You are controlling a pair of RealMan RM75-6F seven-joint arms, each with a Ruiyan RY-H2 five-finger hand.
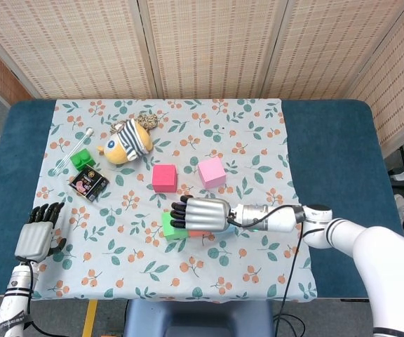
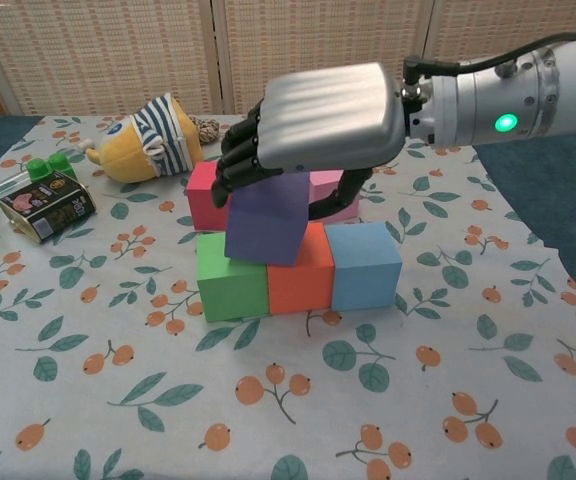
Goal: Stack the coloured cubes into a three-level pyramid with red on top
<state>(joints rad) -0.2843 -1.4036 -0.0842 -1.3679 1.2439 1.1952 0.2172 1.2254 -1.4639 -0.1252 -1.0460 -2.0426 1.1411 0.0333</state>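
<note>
Above green cube point(image 2: 231, 290) and orange cube point(image 2: 300, 282): right hand point(image 2: 313, 130) grasps purple cube point(image 2: 266, 218); left hand point(image 1: 37, 235) released, fingers spread.

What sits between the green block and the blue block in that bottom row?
An orange block sits between the green block and the blue block, touching both. The chest view shows it plainly; in the head view the right hand covers most of the row.

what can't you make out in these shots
- Head view: the purple cube, hidden under the right robot hand.
- Chest view: the purple cube's top and whether it rests fully on the green cube and orange cube; the robot hand covers it.
- Chest view: left robot hand out of frame.
</note>
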